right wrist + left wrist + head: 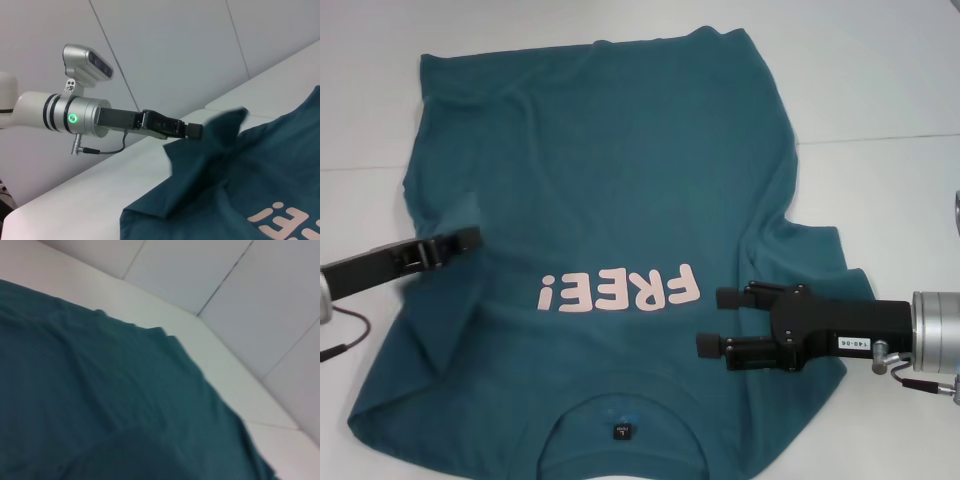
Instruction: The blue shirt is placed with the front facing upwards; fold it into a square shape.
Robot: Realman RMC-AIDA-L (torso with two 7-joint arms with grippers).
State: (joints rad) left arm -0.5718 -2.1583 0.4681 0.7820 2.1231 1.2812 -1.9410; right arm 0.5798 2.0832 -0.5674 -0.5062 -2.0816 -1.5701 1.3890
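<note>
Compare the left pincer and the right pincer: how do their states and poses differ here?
The left pincer is shut on a raised fold of the shirt at its sleeve side; the right pincer is open and holds nothing. The left shows slim and edge-on, the right broad with both fingers apart. Both reach inward over the shirt from opposite sides.

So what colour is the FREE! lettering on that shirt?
Pale pink, on the dark teal blue shirt; the lettering shows best in the head view.
</note>
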